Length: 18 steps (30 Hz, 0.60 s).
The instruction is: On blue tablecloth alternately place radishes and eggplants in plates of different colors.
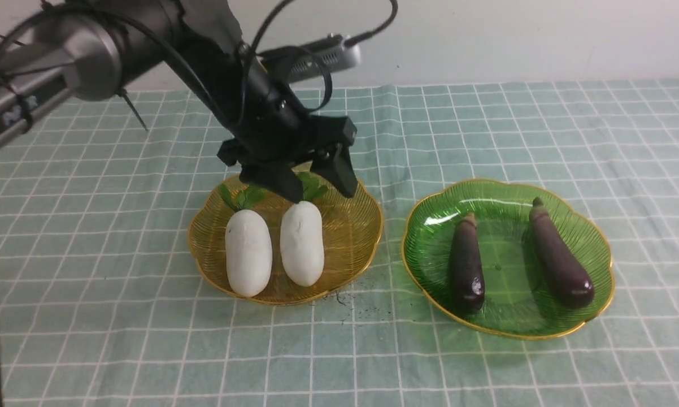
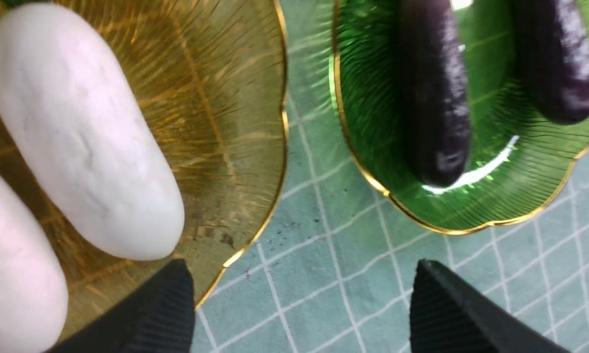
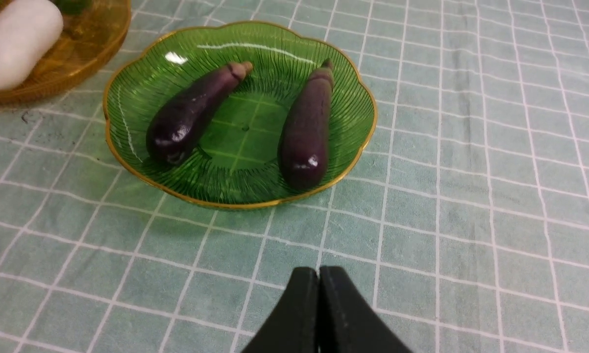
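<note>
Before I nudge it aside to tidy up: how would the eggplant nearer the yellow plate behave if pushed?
The eggplant looks rounded and slim, so it would probably roll sideways across the green plate. Its glossy skin suggests it may slip under fingers. It keeps a straight shape lying there, so it is likely stiff, not floppy.

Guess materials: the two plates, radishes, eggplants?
Amber plate and green plate: translucent ribbed plastic by the look, possibly glass; the cloth grid shows through, rims gold. Radishes: matte white, faintly dimpled, probably foam or soft plastic. Eggplants: glossy dark purple with sharp highlights, likely hard or coated plastic.
</note>
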### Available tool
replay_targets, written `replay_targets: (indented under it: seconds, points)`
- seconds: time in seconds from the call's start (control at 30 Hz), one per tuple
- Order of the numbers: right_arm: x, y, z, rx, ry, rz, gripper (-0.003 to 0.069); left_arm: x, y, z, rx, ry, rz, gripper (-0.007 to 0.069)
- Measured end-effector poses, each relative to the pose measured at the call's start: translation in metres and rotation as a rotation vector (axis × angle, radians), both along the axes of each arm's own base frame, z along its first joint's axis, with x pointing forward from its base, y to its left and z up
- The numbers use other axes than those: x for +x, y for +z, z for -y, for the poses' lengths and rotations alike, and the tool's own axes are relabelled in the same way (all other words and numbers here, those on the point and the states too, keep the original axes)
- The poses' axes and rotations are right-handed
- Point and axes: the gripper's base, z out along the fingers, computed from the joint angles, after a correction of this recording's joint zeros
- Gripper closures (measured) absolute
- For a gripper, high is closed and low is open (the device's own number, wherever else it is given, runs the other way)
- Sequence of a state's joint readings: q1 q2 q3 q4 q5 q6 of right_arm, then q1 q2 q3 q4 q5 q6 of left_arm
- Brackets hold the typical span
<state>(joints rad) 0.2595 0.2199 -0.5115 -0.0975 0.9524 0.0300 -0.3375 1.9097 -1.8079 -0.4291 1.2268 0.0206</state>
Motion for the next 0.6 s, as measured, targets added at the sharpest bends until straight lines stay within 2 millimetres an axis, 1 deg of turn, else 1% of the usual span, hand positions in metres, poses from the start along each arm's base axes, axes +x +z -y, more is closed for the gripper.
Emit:
replay_targets:
  seconds: [0.03,0.07,0.1,0.2,0.3,0.37,0.4,0.47,0.5,0.53,0.6]
  points:
    - [0.0,0.002,0.0,0.007,0.002,0.004,0.0673,-0.005,0.011,-0.002,-0.009,-0.001,0.026,0.0126]
    - [-0.001,0.005,-0.001,0.018,0.006,0.019,0.0673,-0.014,0.028,-0.005,-0.014,-0.003,0.069,0.0159]
    - [-0.001,0.006,-0.001,0.023,0.008,0.021,0.0673,-0.015,0.03,-0.006,-0.014,-0.004,0.073,0.0163]
    - [0.0,0.008,-0.002,0.041,0.016,0.056,0.0673,-0.028,0.052,-0.012,-0.005,-0.014,0.14,0.0232]
    - [0.006,0.007,-0.005,0.072,0.024,0.126,0.0673,-0.04,0.071,-0.019,0.016,-0.018,0.207,0.0337]
    - [0.013,0.0,-0.008,0.11,0.03,0.183,0.0673,-0.05,0.084,-0.025,0.042,-0.04,0.259,0.0446]
    - [0.014,0.0,-0.008,0.114,0.03,0.19,0.0673,-0.051,0.085,-0.026,0.045,-0.042,0.265,0.0461]
    - [0.016,-0.002,-0.009,0.125,0.034,0.221,0.0673,-0.053,0.088,-0.027,0.053,-0.051,0.275,0.0521]
    - [0.017,-0.001,-0.01,0.132,0.037,0.25,0.0673,-0.054,0.089,-0.028,0.057,-0.061,0.28,0.0568]
    - [0.018,0.0,-0.01,0.136,0.039,0.266,0.0673,-0.054,0.089,-0.028,0.059,-0.067,0.284,0.0594]
    - [0.018,0.002,-0.01,0.14,0.04,0.283,0.0673,-0.054,0.089,-0.028,0.064,-0.075,0.289,0.0619]
